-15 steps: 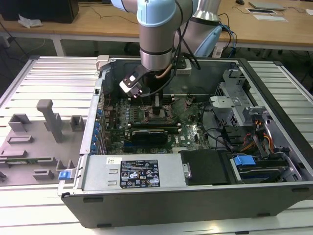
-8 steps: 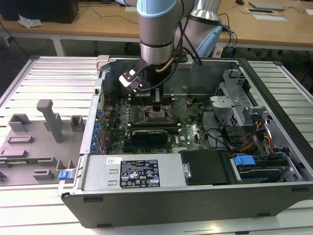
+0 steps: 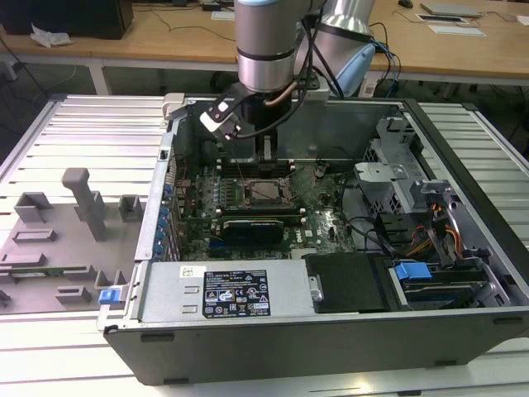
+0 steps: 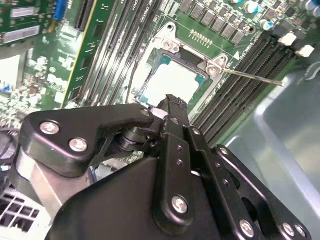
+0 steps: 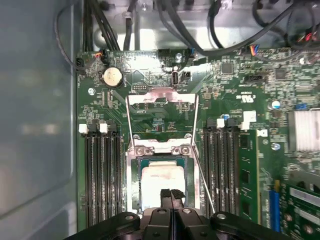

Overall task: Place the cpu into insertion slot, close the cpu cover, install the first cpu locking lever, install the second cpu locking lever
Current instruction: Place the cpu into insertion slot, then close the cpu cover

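The cpu (image 5: 162, 176), a silvery square chip, lies in the insertion slot (image 5: 134, 180) on the green motherboard; in the second wrist view the cpu (image 4: 172, 82) shows just beyond my fingertip. The cpu cover (image 5: 162, 97) is swung open, away from the socket on its hinge side. A thin locking lever (image 5: 205, 185) stands free beside the socket, also visible as a wire rod (image 4: 250, 76). My gripper (image 5: 170, 192) hovers just above the near edge of the chip, fingers shut together with nothing between them. In the exterior view the gripper (image 3: 266, 153) hangs over the socket (image 3: 266, 192).
Long black memory slots (image 5: 102, 175) flank the socket on both sides. Cables (image 5: 200, 25) hang over the board's far edge. The case wall (image 5: 35, 125) stands close beside the board. Inside the case sit a power supply (image 3: 235, 291) and a drive cage (image 3: 397, 178), outside it grey fixtures (image 3: 83, 203).
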Motion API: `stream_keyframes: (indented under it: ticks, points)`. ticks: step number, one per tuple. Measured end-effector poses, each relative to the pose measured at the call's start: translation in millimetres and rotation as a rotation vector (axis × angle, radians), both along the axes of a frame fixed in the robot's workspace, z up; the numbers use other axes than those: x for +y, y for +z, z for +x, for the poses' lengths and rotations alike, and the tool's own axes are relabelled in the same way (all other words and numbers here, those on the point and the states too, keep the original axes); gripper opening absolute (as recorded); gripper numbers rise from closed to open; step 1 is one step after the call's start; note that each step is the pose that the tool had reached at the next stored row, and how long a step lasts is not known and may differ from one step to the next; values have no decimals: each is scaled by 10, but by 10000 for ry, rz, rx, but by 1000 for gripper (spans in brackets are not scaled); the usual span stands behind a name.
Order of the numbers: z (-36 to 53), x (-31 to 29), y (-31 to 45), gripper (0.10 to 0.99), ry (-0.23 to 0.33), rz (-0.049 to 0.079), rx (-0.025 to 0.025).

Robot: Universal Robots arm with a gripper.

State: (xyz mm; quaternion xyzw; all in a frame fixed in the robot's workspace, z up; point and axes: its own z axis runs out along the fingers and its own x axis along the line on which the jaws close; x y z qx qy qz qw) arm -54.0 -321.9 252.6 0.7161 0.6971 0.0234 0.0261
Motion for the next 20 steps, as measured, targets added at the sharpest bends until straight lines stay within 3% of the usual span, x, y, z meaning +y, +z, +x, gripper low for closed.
stream_keyframes:
  ticks: [5, 20]
  points:
    - [0, 1, 198, 106, 0, -42, 1]
    - [0, 6, 200, 106, 0, -40, 0]
